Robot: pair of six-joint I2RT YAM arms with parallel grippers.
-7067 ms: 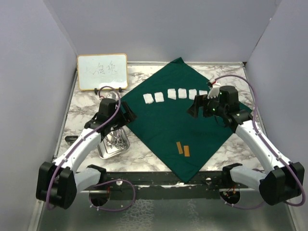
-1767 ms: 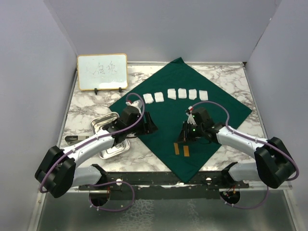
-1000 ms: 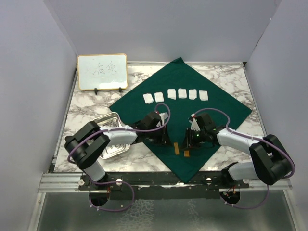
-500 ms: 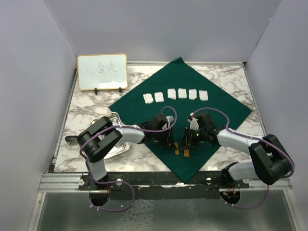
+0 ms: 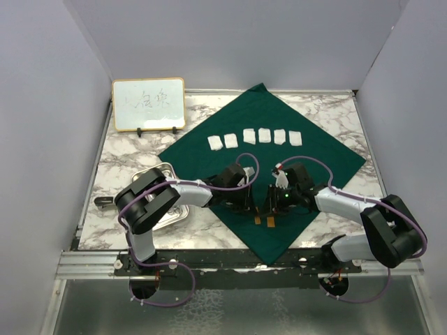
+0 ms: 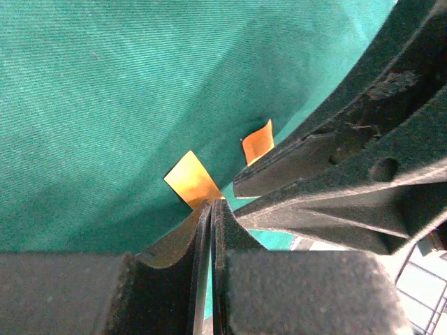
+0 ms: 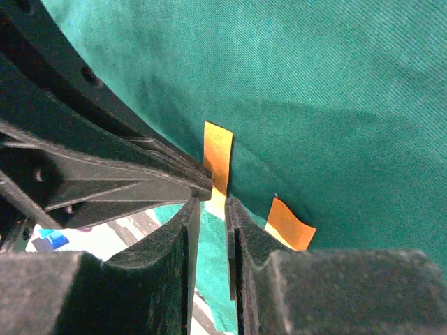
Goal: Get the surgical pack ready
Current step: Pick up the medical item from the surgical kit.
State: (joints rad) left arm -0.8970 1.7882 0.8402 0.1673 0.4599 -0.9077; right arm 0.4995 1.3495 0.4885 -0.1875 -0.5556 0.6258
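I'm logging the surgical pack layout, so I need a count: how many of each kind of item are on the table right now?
Green drape: 1
White gauze square: 6
Orange strip: 2
Steel tray: 1
Whiteboard: 1
Total: 11
Tray contents are too hidden to count.

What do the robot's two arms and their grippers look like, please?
The left arm and right arm have pale grey links between bulky black joints, and a looping purple cable runs along each. The left gripper and right gripper are matte black, with two flat tapering fingers.
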